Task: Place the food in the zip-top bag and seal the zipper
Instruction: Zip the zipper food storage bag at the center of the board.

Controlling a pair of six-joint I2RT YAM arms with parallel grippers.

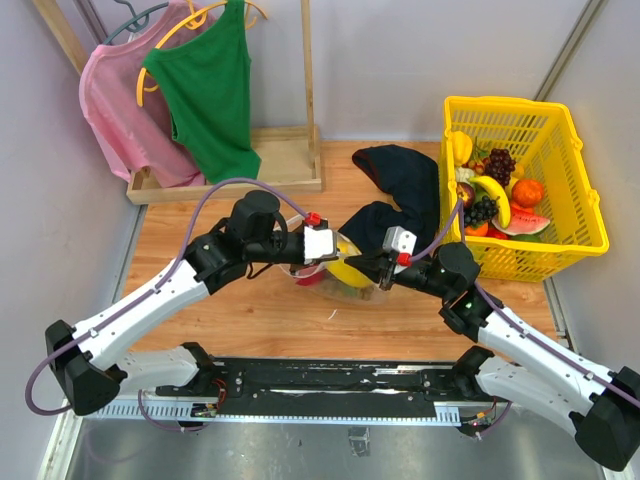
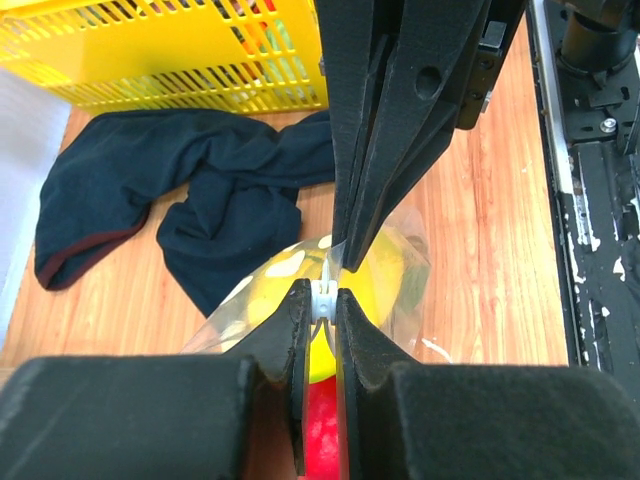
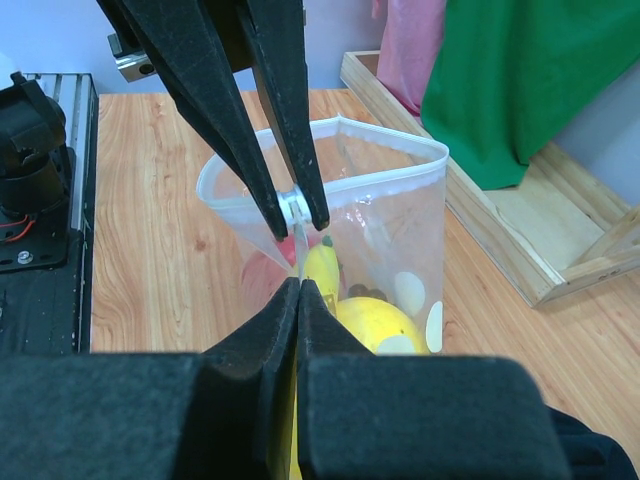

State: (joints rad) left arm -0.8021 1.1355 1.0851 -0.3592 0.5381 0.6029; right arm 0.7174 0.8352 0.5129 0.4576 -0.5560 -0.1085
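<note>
The zip-top bag point(image 1: 338, 272) stands on the wooden table between my two grippers, also seen in the right wrist view point(image 3: 400, 220). Its mouth is partly open. Inside it are a lemon point(image 3: 375, 325), a banana point(image 3: 322, 270) and a red apple point(image 2: 320, 430). My left gripper point(image 2: 322, 300) is shut on the white slider of the zipper point(image 3: 293, 207). My right gripper point(image 3: 300, 285) is shut on the bag's zip edge, just in front of the slider. In the top view the left gripper point(image 1: 322, 247) and the right gripper point(image 1: 383, 268) face each other across the bag.
A yellow lattice basket point(image 1: 560, 120) at the back right holds more fruit, including grapes point(image 1: 498, 162) and a banana point(image 1: 492, 192). A dark navy cloth point(image 1: 405, 175) lies behind the bag. A wooden rack base point(image 1: 285, 160) with a green top point(image 1: 210, 90) and a pink top point(image 1: 115, 100) stands at the back left.
</note>
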